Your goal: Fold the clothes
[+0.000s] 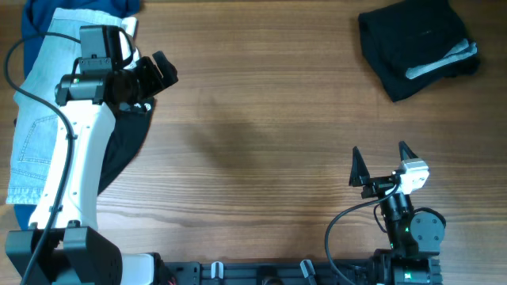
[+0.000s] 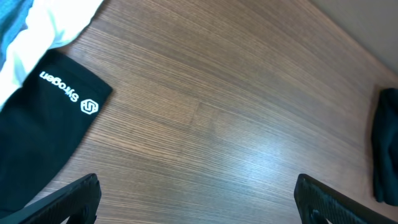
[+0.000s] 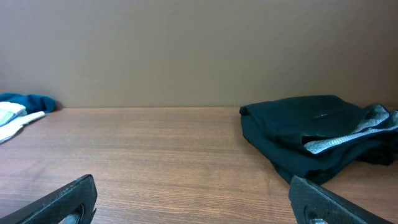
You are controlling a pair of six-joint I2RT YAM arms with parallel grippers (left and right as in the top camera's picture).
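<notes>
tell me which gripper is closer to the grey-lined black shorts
Right. The right gripper sits on the near side of the black shorts; the left gripper is across the table by the denim shorts.

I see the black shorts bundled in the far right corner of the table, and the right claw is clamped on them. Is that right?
Not quite. The black shorts do sit bundled in the far right corner of the table, but the right gripper is not clamped on them: it is open, empty and well apart from them, as the overhead view shows.
</notes>
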